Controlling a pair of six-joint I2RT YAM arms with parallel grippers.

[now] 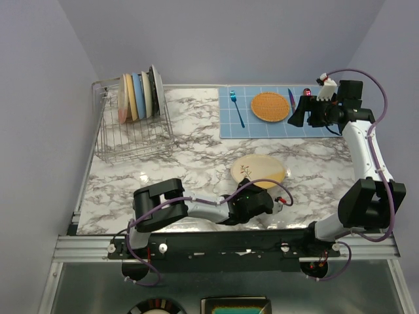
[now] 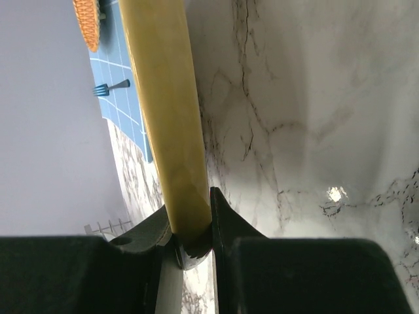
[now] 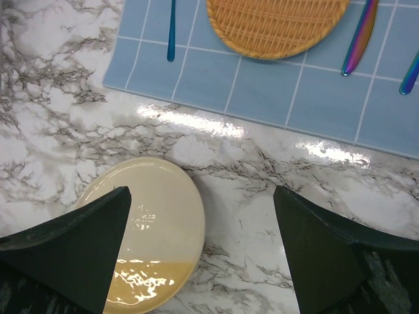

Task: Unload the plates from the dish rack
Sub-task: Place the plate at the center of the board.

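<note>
Cream and mustard, a twig-marked plate (image 1: 258, 170) sits mid-way across the marble surface (image 1: 196, 131), its near rim pinched between the left fingers (image 2: 226, 222). The right fingers (image 3: 85, 242) hang wide open and empty near the blue mat (image 1: 229, 127). Other plates (image 1: 139, 97) stand in the dish rack (image 1: 134, 144).

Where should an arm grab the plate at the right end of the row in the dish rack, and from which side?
Probably its top rim, coming down from above. The plate stands on edge in the dish rack, close beside the other plates, so only the upper edge rises clear of the wires; the jaws would straddle that thin rim.
</note>
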